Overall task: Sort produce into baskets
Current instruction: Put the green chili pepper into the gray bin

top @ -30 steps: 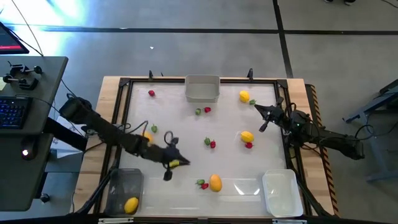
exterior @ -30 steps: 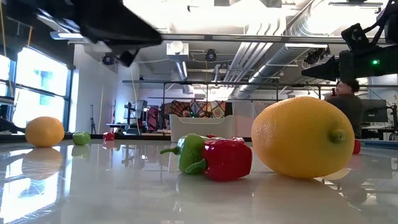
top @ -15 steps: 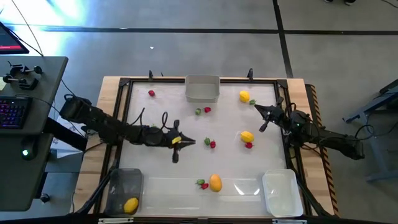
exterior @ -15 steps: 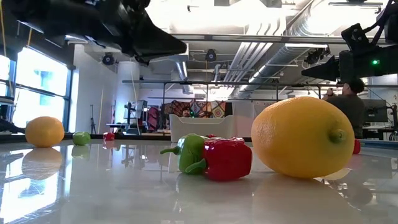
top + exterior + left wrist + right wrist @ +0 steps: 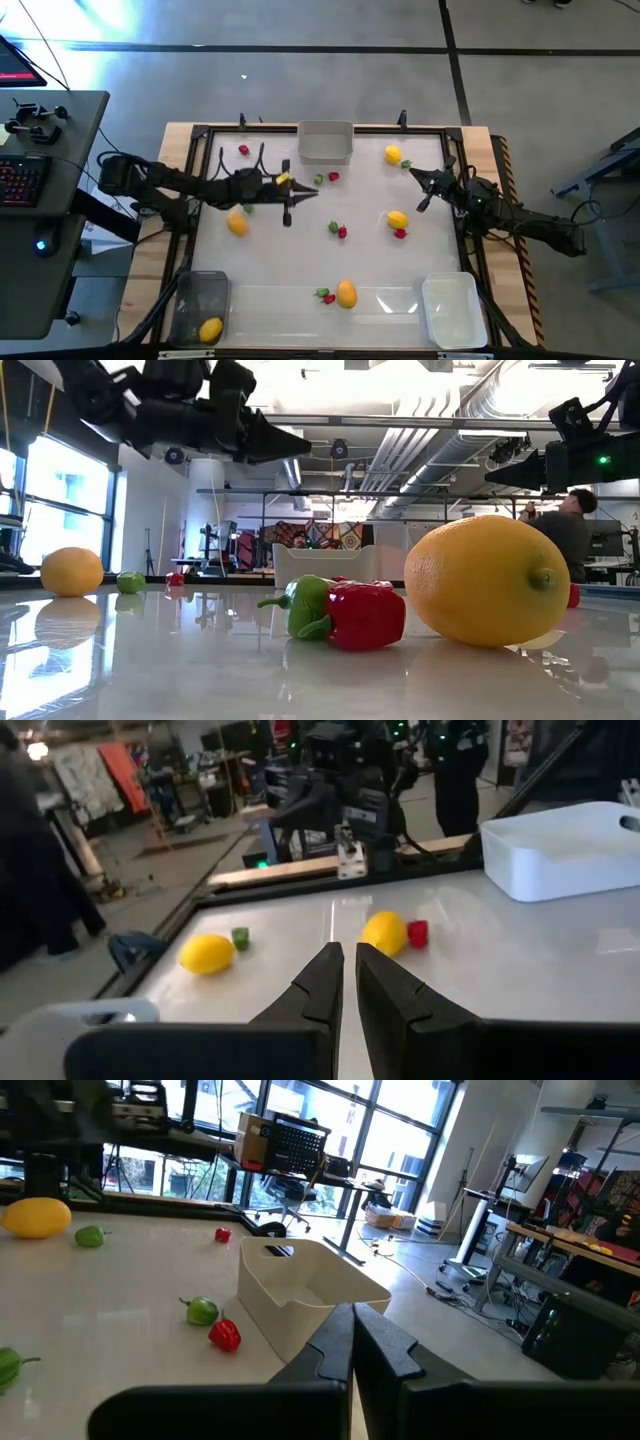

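white table top (image 5: pixel 300 250) with a wood frame holds toy fruit and three baskets. the left gripper (image 5: pixel 291 205) has swung up the table since a second ago, from down near the dark basket (image 5: pixel 201 306) to a spot close to the pale grey basket (image 5: pixel 326 143). its two fingers (image 5: pixel 322 986) are almost shut, with just a thin gap, and nothing is held between them. a lemon (image 5: pixel 211 330) already lies in the dark basket, well behind the gripper. another lemon (image 5: pixel 236 223) sits on the table just beside and behind its arm. just ahead of its fingertips lie a green piece (image 5: pixel 319 180) and a red piece (image 5: pixel 333 176), close to the grey basket. i think this means one drop is done and the arm is heading for new fruit. the right gripper (image 5: pixel 430 192) waits shut and empty at the right edge, with a lemon (image 5: pixel 397 220) near it. the white basket (image 5: pixel 449 310) has nothing in it.
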You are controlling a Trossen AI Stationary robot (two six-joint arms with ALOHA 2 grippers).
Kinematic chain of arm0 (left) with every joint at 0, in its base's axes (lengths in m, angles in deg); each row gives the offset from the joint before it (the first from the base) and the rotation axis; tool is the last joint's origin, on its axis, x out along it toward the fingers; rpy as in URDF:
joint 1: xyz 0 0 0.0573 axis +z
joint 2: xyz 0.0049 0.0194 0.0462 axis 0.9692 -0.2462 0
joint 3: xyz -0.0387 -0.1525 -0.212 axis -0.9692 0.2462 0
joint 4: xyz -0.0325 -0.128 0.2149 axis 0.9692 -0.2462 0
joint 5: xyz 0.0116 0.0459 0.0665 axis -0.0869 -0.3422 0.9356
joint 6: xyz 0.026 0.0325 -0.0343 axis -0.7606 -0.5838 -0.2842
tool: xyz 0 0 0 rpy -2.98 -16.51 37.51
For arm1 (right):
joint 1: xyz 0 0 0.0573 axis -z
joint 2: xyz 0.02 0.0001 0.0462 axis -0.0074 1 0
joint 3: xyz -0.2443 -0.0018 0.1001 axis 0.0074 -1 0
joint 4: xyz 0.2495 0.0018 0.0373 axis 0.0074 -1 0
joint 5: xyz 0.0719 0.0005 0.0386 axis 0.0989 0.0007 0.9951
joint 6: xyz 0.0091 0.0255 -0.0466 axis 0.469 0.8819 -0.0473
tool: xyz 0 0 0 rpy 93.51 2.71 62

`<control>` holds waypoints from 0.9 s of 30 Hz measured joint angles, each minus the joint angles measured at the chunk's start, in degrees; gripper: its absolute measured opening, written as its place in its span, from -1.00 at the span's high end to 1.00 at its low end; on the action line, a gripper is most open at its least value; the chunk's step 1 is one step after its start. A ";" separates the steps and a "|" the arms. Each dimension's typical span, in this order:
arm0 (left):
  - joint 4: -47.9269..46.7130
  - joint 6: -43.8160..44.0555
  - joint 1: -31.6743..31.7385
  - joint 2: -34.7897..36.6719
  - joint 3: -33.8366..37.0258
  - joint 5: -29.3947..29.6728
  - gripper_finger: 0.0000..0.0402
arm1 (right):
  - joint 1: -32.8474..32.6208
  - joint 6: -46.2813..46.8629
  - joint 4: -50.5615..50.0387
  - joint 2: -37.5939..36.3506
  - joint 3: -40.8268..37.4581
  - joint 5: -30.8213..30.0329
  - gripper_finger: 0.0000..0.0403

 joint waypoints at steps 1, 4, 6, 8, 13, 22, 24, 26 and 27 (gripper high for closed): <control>0.08 -0.65 1.23 0.00 0.00 -1.63 0.91 | 0.00 -0.01 0.00 -0.01 0.01 0.00 1.00; 1.41 0.12 4.74 -0.04 0.00 -5.63 0.91 | 0.00 0.00 0.00 0.00 0.02 0.00 1.00; 2.10 2.51 6.47 -0.04 0.00 -7.55 0.91 | 0.00 0.00 0.00 0.00 0.02 0.00 1.00; 2.05 4.52 7.56 -0.04 0.00 -8.87 0.91 | 0.00 0.47 0.00 0.00 0.00 0.00 1.00; 1.66 4.28 7.56 -0.04 0.00 -9.26 0.91 | 0.00 4.72 0.63 -0.01 0.00 0.02 1.00; 1.64 3.16 7.51 -0.04 0.00 -9.28 0.91 | 0.00 5.13 0.91 0.00 0.02 0.59 1.00; 1.64 3.16 7.53 -0.04 0.00 -9.28 0.91 | 0.00 4.95 0.94 -0.02 0.00 0.61 1.00; 1.64 3.16 7.64 -0.04 0.00 -9.14 0.91 | 0.00 5.15 2.32 0.02 0.02 0.66 1.00; 1.64 3.16 7.65 -0.04 0.00 -9.10 0.91 | 0.00 5.17 3.32 0.00 0.02 0.79 1.00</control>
